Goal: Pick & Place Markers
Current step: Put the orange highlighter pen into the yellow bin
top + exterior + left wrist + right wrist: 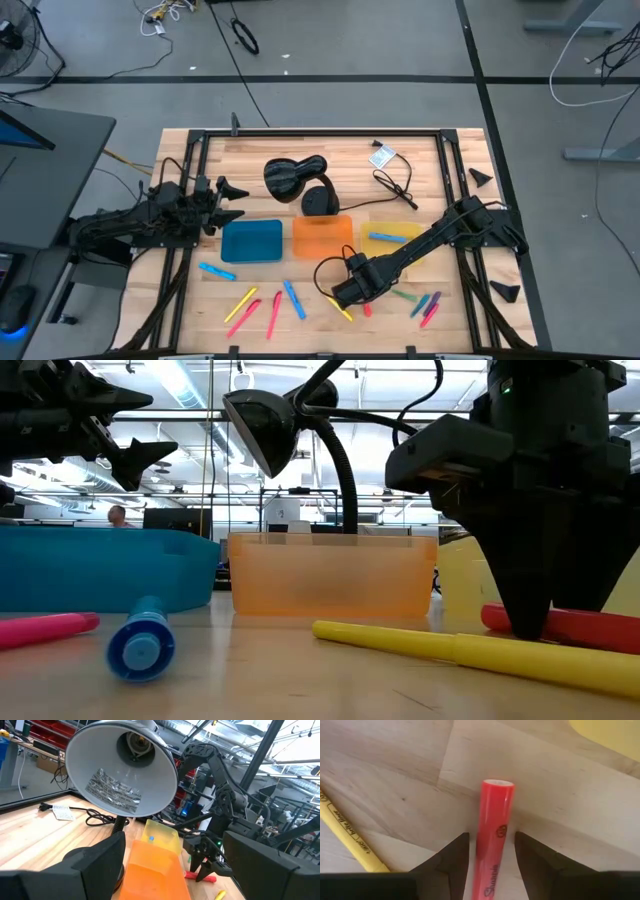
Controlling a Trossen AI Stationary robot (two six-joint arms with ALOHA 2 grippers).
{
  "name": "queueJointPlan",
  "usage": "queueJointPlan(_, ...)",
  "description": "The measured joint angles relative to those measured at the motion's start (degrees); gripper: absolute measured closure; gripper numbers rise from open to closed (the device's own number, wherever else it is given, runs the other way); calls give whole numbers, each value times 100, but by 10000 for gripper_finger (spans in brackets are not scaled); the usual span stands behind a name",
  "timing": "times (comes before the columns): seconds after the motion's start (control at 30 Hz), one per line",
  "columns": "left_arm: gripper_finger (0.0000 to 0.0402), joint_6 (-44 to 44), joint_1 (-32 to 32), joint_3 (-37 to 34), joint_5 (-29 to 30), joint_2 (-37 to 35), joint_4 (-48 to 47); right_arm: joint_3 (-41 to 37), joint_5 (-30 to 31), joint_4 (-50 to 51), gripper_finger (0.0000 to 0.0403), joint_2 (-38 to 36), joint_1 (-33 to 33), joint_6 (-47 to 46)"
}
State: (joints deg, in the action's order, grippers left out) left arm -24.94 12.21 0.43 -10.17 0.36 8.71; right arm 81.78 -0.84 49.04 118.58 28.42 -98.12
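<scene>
My right gripper (350, 296) points down low over the table's near middle. It is open, and its fingers (451, 860) stand on either side of a red marker (495, 815) that lies flat on the wood, with a narrow gap on each side. A yellow marker (347, 832) lies beside it. In the low view the gripper (530, 622) stands in front of the red marker (590, 628). More markers lie along the near edge: blue (216, 271), pink (274, 313) and a cluster (425, 303). My left gripper (232, 200) waits open, raised at the far left.
Blue tray (228, 243), orange tray (300, 238) and yellow tray (412, 252) stand in a row at mid-table; a blue marker (386, 238) lies in the yellow one. A black desk lamp (295, 178) and its cable (395, 185) sit behind them.
</scene>
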Motion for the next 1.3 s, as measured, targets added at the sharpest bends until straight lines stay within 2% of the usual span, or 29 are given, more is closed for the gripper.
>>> queueJointPlan(0.57,60,-1,-2,-2,0,-2,0,0,-15,17,245,31,-33,-43)
queueJointPlan(0.67,60,2,-1,0,0,0,0,-2,-23,34,267,31,-33,-42)
queueJointPlan(0.93,60,2,-2,0,0,0,0,-4,-50,45,355,28,-59,-42)
queueJointPlan(1.3,60,1,-1,0,0,0,0,-4,-45,45,338,35,-63,-40)
